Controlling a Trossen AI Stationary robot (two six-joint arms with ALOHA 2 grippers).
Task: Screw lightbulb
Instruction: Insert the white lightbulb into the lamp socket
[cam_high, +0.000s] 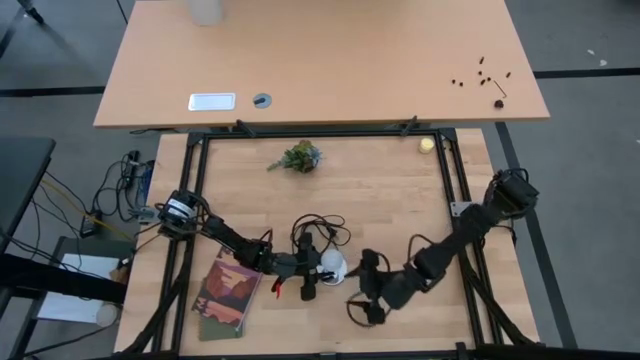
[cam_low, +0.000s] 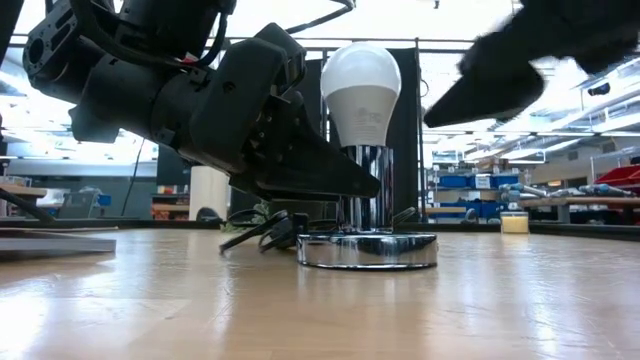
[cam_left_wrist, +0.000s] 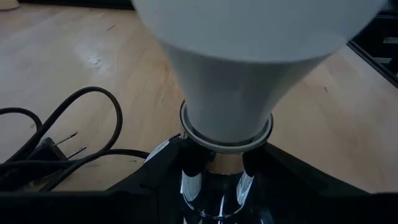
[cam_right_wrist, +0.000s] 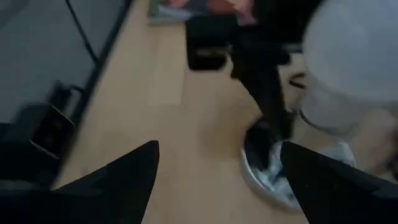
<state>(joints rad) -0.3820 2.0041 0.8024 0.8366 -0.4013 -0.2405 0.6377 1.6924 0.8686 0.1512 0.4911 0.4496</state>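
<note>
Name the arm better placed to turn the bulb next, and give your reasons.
Probably the right. The right gripper is open beside the lightbulb, free to close on the glass. The left gripper sits around the chrome socket stem, likely bracing it.

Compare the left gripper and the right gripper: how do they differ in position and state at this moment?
The left gripper has its fingers around the chrome stem of the socket, just under the lightbulb; the right gripper holds nothing and its fingers stand wide open. In the low view the left gripper is low, at the stem above the socket base, while the right gripper hangs higher, beside the bulb. Both are dark and two-fingered, and both point at the bulb.
</note>
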